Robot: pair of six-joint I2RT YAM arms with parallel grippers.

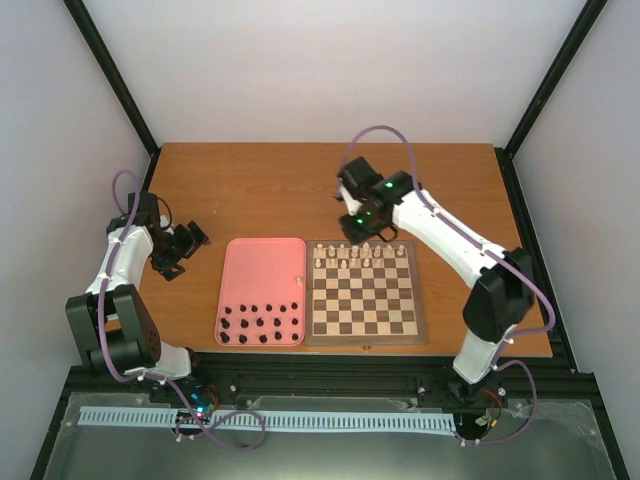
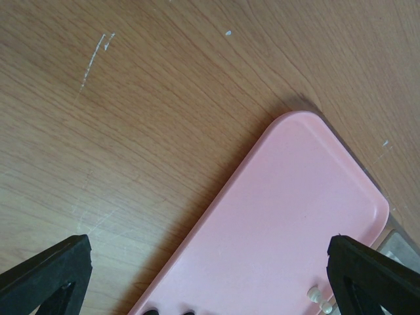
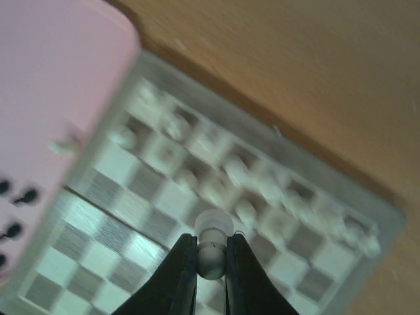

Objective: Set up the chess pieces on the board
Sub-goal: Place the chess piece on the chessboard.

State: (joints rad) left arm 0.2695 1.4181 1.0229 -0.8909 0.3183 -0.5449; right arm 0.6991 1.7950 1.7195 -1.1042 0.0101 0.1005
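Right pincer (image 3: 211,254): clamped on one cream piece (image 3: 213,231), lifted above the board (image 1: 365,341).
Left pincer (image 2: 209,249): spread wide, empty, by the pink tray (image 1: 262,262).
Cream chess pieces (image 1: 362,250): mostly standing along the board's far rows.
Handling: probably light, hard and slick. Pinch the stem under the head, or it may twist out.

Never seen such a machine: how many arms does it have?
2. The left arm sits left of the pink tray; the right arm reaches over the board, its hand gripping a white piece.
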